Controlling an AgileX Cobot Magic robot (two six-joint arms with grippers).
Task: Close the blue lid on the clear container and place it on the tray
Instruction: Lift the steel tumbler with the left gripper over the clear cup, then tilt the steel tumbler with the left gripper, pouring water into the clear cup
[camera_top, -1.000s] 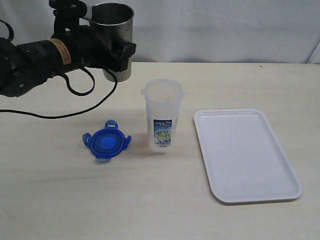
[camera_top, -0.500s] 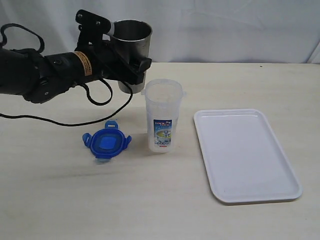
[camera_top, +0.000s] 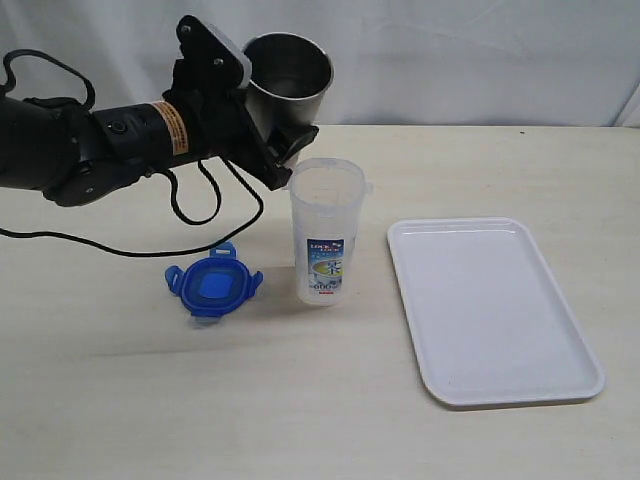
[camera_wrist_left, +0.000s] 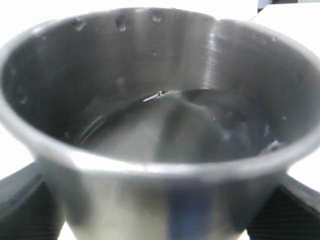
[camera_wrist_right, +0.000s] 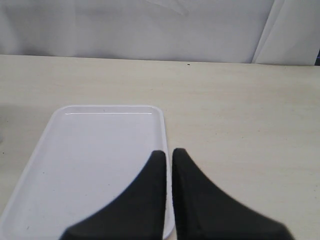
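The left gripper (camera_top: 268, 125) clamps a grey steel cup (camera_top: 288, 82), tilted with its mouth toward the right, just above and slightly to the left of the tall clear plastic container (camera_top: 325, 231). The left wrist view shows liquid pooled inside the cup. The container stands upright and open on the beige table (camera_top: 120, 400). The small round blue lid (camera_top: 212, 284) lies flat just left of it. The flat white rectangular tray (camera_top: 493, 308) sits to the right. The right gripper (camera_wrist_right: 167, 156) is held clear of the tray, its fingers pressed nearly together with nothing between them.
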